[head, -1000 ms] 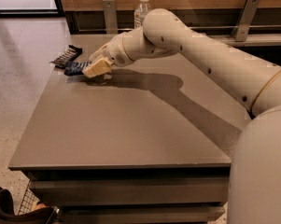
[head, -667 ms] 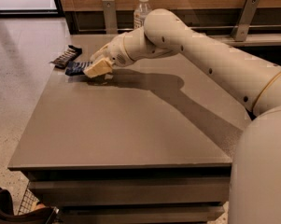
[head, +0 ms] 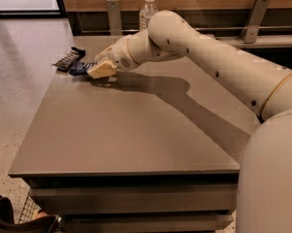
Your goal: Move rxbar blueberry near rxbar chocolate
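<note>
Nothing's really moved: gripper (head: 101,72) sits low over the table (head: 126,144), right against the rxbar blueberry (head: 80,68). Can't tell if it's clamped or open. Blue bar's already just beside the rxbar chocolate (head: 68,59) behind it, so probably near done.

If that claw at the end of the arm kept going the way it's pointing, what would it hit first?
Most likely the rxbar blueberry, lying right ahead of the gripper near the table's far left corner; whether they already touch is unclear.
</note>
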Available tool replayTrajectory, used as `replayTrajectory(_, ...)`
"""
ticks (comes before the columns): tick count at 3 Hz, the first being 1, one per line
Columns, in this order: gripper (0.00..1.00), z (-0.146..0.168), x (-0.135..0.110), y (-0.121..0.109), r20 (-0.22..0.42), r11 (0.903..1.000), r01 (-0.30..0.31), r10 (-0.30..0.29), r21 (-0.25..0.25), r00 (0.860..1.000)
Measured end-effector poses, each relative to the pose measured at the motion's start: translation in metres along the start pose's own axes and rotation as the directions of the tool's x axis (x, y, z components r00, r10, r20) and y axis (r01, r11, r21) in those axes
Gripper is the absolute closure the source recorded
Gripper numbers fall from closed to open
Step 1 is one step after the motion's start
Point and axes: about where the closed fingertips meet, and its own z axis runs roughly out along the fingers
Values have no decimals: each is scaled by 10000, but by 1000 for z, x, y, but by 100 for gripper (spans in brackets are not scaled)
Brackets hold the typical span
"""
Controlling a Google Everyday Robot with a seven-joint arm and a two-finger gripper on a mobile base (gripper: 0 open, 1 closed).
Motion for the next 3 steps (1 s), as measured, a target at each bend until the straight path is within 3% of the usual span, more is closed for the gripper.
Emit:
replayTrajectory(1, 12, 2, 0, 2, 2, 10000, 3, -3, -45, 10000)
replayTrajectory(2, 0, 5, -1, 3, 3, 10000, 6, -6, -87, 10000)
replayTrajectory(3, 0, 5, -1, 3, 3, 10000, 6, -6, -87, 10000)
